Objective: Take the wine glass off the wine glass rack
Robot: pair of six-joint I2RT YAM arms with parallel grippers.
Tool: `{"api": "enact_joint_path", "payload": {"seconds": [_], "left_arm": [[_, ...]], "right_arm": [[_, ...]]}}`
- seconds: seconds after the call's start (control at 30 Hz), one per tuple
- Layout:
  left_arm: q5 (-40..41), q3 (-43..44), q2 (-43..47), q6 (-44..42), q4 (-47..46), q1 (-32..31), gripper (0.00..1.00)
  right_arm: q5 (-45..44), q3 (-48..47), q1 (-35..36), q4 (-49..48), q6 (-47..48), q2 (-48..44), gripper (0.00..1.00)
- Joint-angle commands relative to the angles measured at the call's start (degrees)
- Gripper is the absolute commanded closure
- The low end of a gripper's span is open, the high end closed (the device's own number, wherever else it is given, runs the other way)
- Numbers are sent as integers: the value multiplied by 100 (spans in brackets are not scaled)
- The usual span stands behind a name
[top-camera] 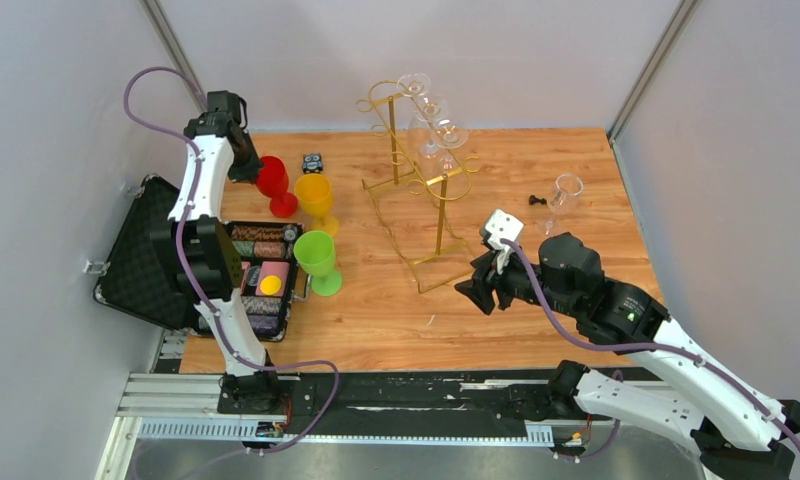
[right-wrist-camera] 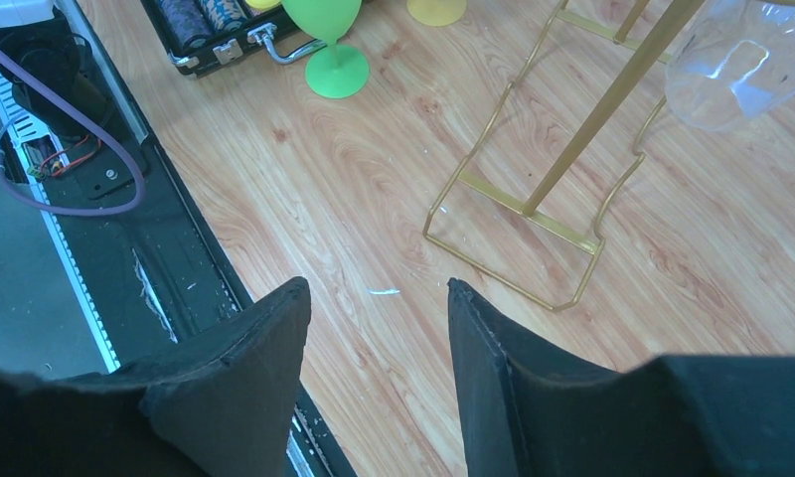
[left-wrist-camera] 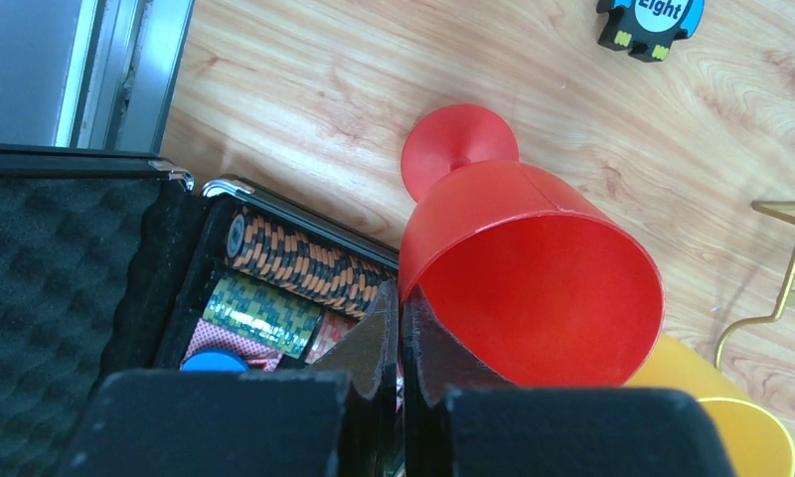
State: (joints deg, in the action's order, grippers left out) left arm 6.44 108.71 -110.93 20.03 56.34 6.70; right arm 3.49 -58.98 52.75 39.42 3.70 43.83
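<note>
Left gripper (left-wrist-camera: 401, 303), jaws pressed shut, sits at the red cup's (left-wrist-camera: 533, 278) 9 o'clock rim. Rack (top-camera: 441, 220) stands mid-table, clear wine glasses (top-camera: 428, 128) hanging at its 12 o'clock end. Right gripper (top-camera: 481, 287), half-spread and empty, hovers above the table (top-camera: 376, 310) at the rack's 5 o'clock.

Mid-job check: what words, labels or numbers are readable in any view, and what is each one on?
"Eight": on the small black-and-blue tag lying on the table beyond the red goblet; the frame edge cuts off its top.
The poker chips show only edge patterns, too small to read.
Nothing else is readable.
</note>
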Motion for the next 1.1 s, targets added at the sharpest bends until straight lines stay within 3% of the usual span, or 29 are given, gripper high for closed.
{"api": "enact_joint_path", "payload": {"seconds": [0.0,0.2,0.33,0.4,0.5,0.67,1.07], "left_arm": [[-49,-42,-40,-69,-243,83,100],[-92,-110,-139,-78,-289,97,100],[-92,-110,-175,-94,-290,101,92],[-90,-100,-182,-96,-293,103,88],[-103,-70,-196,-100,-292,114,72],[-109,103,-224,-113,-232,121,56],[-55,824,-77,-153,52,126,35]], "right_arm": [[-85,-237,16,-35,-150,7,46],[-119,-259,16,-22,-185,59,45],[-137,-293,16,-9,-178,91,44],[-145,-306,16,-13,-182,99,44],[-153,-329,17,-5,-188,133,42],[-168,-372,17,7,-179,142,41],[-190,-566,18,20,-206,173,39]]}}
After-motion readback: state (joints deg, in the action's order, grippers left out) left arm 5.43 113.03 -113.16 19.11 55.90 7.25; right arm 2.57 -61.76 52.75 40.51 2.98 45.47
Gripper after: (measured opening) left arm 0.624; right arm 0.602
